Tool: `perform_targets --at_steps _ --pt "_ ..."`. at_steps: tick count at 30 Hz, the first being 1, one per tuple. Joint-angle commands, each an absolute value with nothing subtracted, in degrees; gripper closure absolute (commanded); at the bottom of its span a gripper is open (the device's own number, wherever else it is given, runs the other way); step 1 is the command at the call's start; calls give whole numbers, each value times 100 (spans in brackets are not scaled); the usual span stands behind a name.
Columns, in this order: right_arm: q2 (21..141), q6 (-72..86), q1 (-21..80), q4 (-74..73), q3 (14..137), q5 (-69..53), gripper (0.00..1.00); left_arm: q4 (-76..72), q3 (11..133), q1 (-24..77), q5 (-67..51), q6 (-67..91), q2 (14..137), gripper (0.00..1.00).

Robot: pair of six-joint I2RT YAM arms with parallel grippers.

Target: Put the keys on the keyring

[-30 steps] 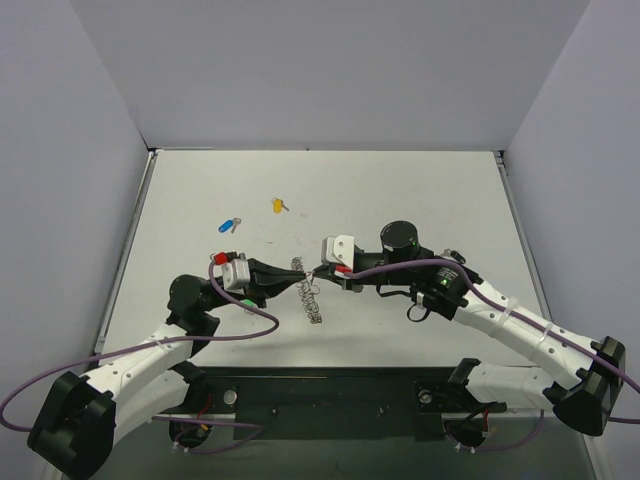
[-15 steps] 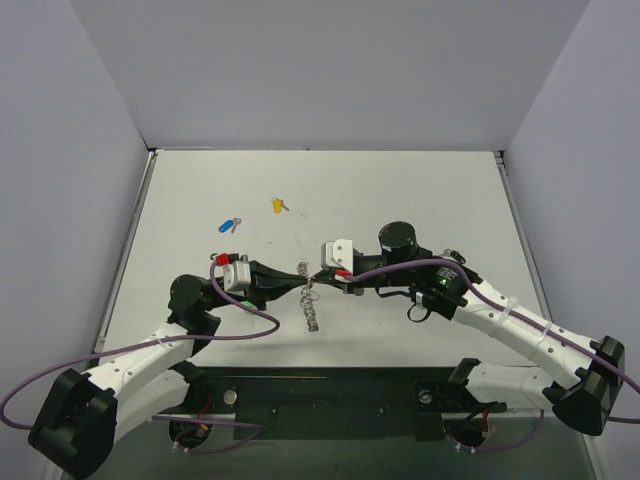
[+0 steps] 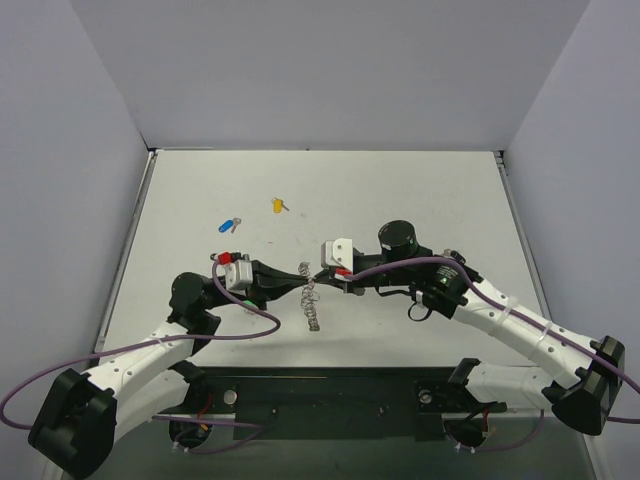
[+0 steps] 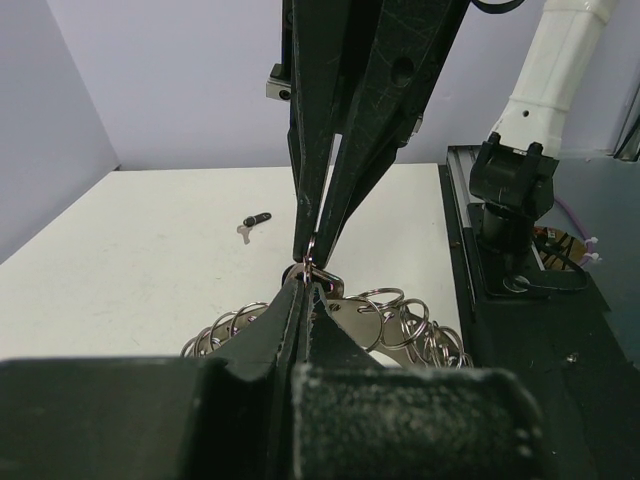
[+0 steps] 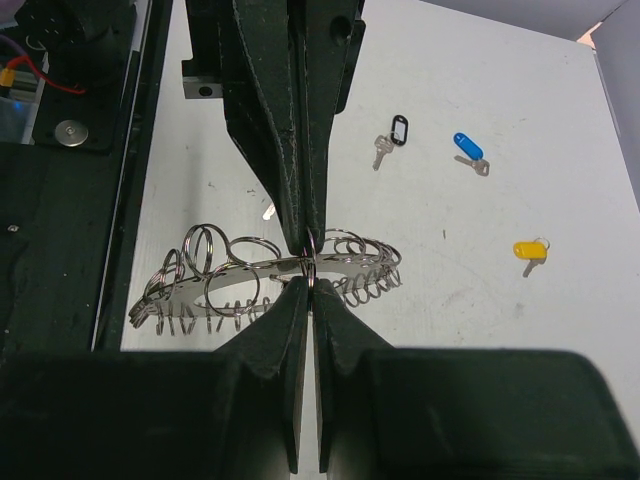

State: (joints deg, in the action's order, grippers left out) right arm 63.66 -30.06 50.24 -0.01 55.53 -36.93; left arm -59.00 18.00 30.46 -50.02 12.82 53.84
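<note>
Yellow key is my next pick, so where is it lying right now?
In the top view the yellow key lies left of centre toward the far edge, right of the blue key and beyond the keyring.

Keyring [image 4: 385,320] partly hidden behind left gripper [image 4: 307,279]; pinched bit perhaps loop.

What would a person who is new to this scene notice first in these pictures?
The left gripper and the right gripper meet tip to tip near the middle of the table, both shut on the keyring. Farther back lie a yellow key and a blue key, untouched.
</note>
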Motion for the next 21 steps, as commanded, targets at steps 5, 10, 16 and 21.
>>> perform_targets --at_steps 5,10,16,21 --pt "6451 -3172 5045 18 5906 -3937 100 -5713 2162 3076 -5089 1116 5300 100" --pt "6512 -3190 5089 -139 5968 -3929 100 -5590 2197 3085 -5071 1081 5282 100" --pt "6565 -3164 5124 -237 6047 -3920 100 -5520 2215 3085 -5071 1046 5265 100" --pt "6592 -3094 5133 -229 6091 -3911 100 -5318 2267 3085 -5080 923 5238 100"
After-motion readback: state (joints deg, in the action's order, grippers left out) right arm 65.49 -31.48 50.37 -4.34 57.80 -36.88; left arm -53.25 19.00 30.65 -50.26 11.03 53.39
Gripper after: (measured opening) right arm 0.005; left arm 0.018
